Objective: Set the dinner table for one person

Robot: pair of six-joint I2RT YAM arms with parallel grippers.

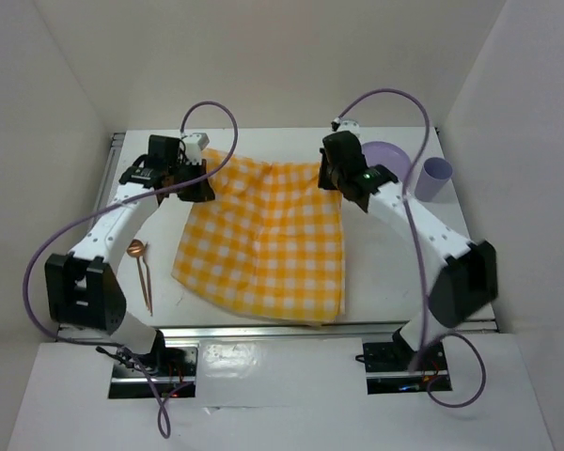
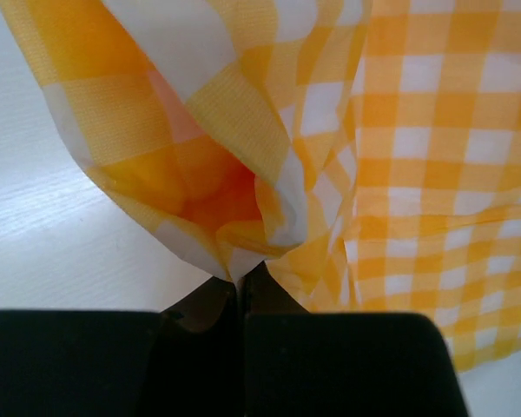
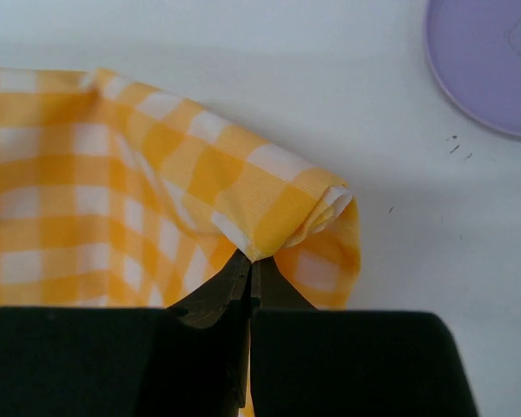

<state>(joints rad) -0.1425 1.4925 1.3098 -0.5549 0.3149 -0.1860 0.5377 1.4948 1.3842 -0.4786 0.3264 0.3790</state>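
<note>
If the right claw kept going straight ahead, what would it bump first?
The checked cloth pinched in the right claw. Beyond it, probably just white table; the purple plate sits off to one side.

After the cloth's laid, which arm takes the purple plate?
Right. The purple plate lies close beside the right gripper, on its side of the checked cloth. The left gripper pinches the opposite far corner, across the cloth.

Bright, even overhead light; soft shadows, wrist views slightly blurred.
</note>
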